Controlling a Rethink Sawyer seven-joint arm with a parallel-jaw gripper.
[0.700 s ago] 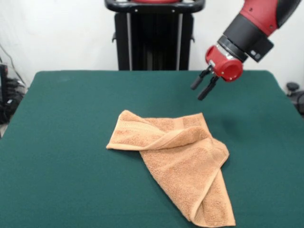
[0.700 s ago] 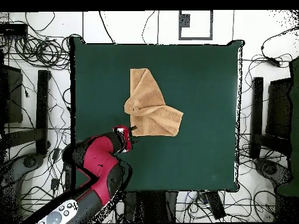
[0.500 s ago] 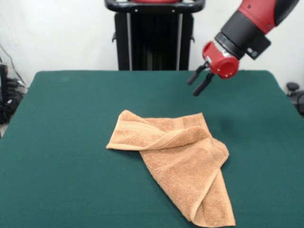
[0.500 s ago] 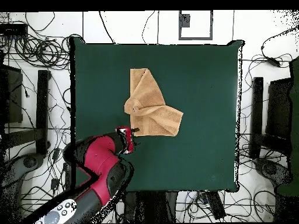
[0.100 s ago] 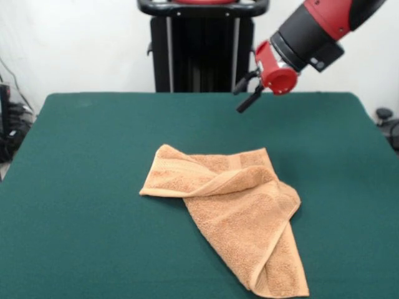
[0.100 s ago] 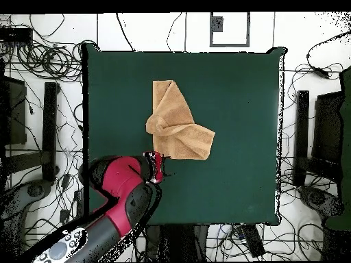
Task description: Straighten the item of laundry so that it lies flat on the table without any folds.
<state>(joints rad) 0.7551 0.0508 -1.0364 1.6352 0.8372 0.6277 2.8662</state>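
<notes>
Nearest you in the front view: one orange-tan terry hand towel [image 5: 234,212], crumpled on the dark green table [image 5: 87,187], right of centre; one long flap folded over itself running to the near edge, a second fold lying across its far end. Beyond it, raised clear of the cloth: the gripper [image 5: 244,92], fingers parted wide, holding nothing, on your red arm [image 5: 312,31].

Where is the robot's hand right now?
In the front view the hand hangs open in the air, upper right, above the table and behind the crumpled towel.
</notes>
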